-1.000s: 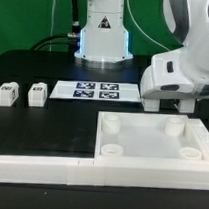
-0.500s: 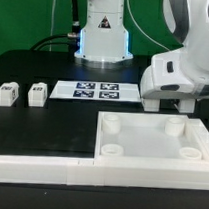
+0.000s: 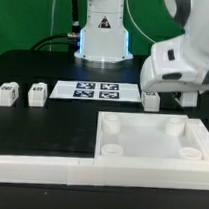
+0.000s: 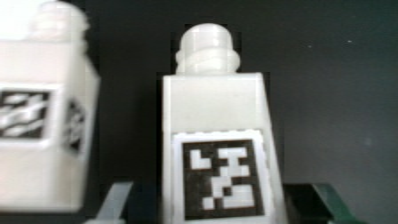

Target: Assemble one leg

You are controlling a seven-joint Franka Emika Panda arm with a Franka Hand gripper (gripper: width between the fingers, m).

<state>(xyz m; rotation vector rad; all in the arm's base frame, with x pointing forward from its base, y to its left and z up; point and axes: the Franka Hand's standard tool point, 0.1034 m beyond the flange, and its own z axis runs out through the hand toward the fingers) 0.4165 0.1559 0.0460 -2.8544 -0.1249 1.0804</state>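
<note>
White leg (image 4: pixel 214 120) with a black-and-white tag on its face and a rounded peg on its end sits between the gripper (image 4: pixel 221 205) fingers (image 4: pixel 121 200) in the wrist view. The dark fingers flank it with a gap showing on each side, so the jaws are spread wide and grip nothing. Just beside it is a second leg (image 4: pixel 45 95) of the same kind, with a thin dark strip between them.

Exterior view: the white arm (image 3: pixel 180 62) hangs over the far edge of the square panel (image 3: pixel 150 145), on the exterior view's right; the fingertips are hidden there. Two small far-edge legs show under the arm, just beyond the panel's far edge; cannot tell which of the wrist-view pair is which. The panel lies flat on the black table (image 3: pixel 31 128), with round sockets at its corners. The marker board (image 3: pixel 96 90) lies beyond the panel, toward the exterior view's left. Further left, well apart from the panel, are an inner leg (image 3: pixel 37 93) and an outer leg (image 3: pixel 6 93), side by side. A white rail (image 3: pixel 38 169) runs along the panel's near side and on to the exterior view's left.
</note>
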